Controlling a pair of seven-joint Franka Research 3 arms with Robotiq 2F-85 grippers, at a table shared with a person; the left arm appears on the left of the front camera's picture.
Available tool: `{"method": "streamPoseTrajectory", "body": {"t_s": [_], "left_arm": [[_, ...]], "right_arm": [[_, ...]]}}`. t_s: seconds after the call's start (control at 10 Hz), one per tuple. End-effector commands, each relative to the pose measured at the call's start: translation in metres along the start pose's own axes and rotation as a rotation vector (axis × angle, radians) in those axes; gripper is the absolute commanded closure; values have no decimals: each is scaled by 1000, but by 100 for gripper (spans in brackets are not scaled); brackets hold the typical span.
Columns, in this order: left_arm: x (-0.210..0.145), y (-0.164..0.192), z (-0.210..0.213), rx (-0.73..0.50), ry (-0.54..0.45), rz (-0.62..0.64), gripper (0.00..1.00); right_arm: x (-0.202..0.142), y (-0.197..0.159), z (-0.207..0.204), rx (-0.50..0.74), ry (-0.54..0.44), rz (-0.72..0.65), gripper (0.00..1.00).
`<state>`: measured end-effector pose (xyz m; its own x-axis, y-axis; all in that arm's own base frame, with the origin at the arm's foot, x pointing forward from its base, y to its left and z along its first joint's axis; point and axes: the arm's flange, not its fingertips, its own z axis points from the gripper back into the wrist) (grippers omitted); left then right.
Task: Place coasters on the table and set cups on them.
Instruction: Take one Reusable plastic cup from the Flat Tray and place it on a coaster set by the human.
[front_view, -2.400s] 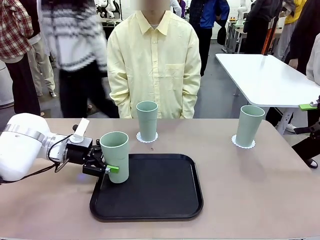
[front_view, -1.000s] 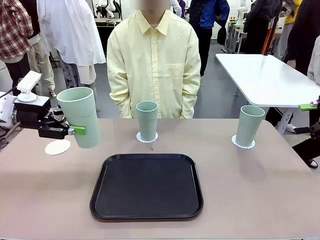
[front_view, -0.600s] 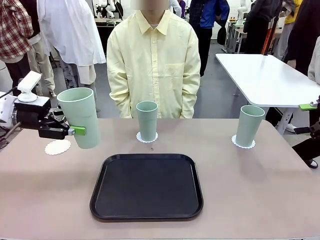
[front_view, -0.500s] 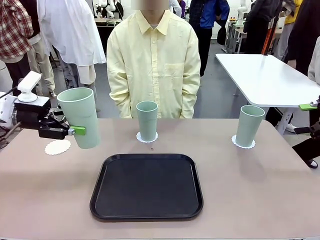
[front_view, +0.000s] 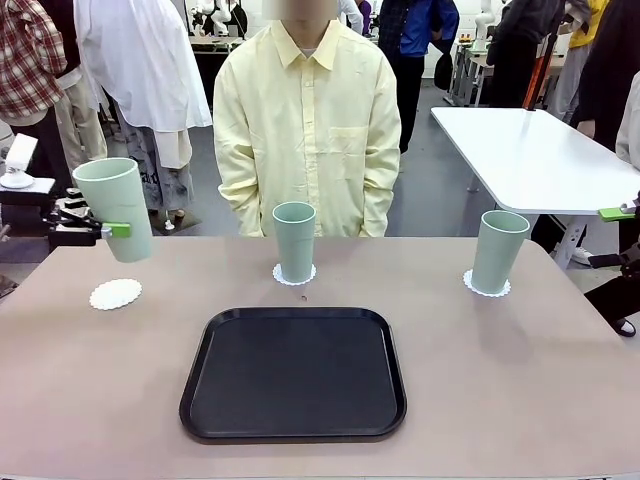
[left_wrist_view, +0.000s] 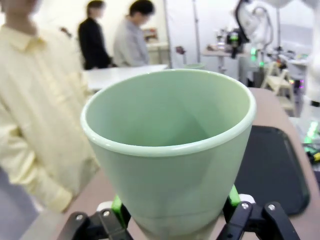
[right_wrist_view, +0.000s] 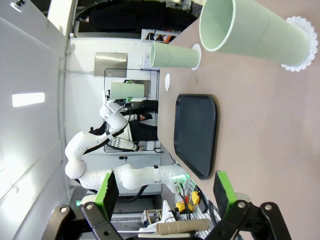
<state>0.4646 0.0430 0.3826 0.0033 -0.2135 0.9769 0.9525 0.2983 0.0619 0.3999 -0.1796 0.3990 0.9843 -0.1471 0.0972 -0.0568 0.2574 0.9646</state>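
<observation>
Left pincer (front_view: 100, 228) grips the third cup (front_view: 115, 208) by its lower wall, green pads pressed on either side, and holds it in the air, tilted a little, at the far left edge of the table (front_view: 500, 380). From the left wrist camera the same cup (left_wrist_view: 170, 150) sits clamped between the pads with its mouth facing the lens. Right pincer (right_wrist_view: 165, 192) stands wide and holds nothing; it hangs off to the right side, looking along the tabletop.

Two thirds of the job looks done. One cup (front_view: 294, 241) stands upright on a doily coaster (front_view: 294, 275) at the middle of the far side, just in front of the person. Another cup (front_view: 498, 251) stands upright on its own coaster (front_view: 486, 287) toward the right. All three coasters are laid out on the table. The last coaster (front_view: 115, 294) lies bare on the left, below and slightly nearer than the raised cup, with clear air between them. The black tray (front_view: 294, 373) in the middle carries nothing.

What is left, by my reading, is to bring the held cup over the bare coaster, stand it upright there and let go.
</observation>
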Motion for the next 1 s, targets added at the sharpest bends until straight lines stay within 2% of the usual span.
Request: {"method": "streamPoseTrajectory", "body": {"t_s": [0.0,0.4,0.6,0.7,0.9], "left_arm": [[-5,23,7,74,19,20,15],[-18,54,41,158,39,38,15],[-18,51,42,167,57,35,15],[-14,38,34,162,44,67,15],[-22,50,43,151,60,25,15]], "right_arm": [[-1,3,0,-2,-2,-10,0],[-1,3,0,-2,-2,-10,0],[-1,3,0,-2,-2,-10,0],[-1,3,0,-2,-2,-10,0],[-1,3,0,-2,-2,-10,0]]}}
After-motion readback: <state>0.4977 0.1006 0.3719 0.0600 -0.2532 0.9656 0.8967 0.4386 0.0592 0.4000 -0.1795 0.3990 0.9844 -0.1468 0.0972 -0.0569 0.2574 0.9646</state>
